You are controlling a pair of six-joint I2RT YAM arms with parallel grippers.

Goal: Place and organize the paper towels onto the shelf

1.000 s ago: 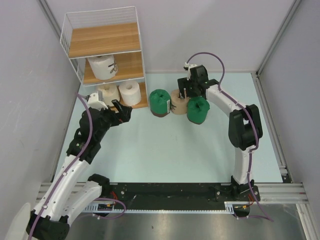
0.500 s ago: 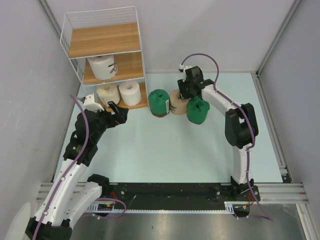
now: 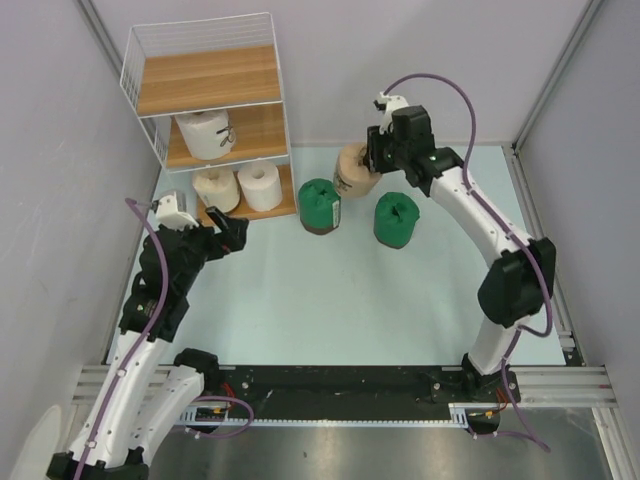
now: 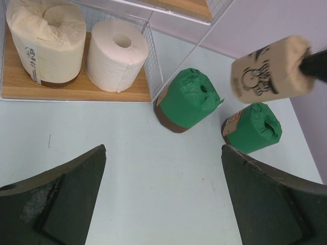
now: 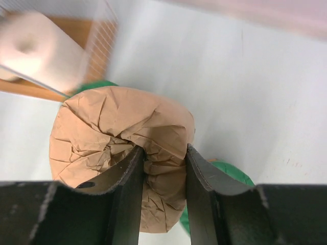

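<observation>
Tan roll (image 3: 351,170) now aloft in right gripper (image 5: 164,157) over pale-blue tabletop (image 3: 300,300).

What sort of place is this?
Likely a robot test lab: two arms bolted to a metal rail, plain grey walls around the table, a small shelf of paper towels.

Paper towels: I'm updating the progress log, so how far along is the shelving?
Done: three cream rolls sit on the shelf. In hand: the right gripper pinches the tan roll, held in the air. Remaining: two green rolls on the table; left gripper open, empty.
</observation>
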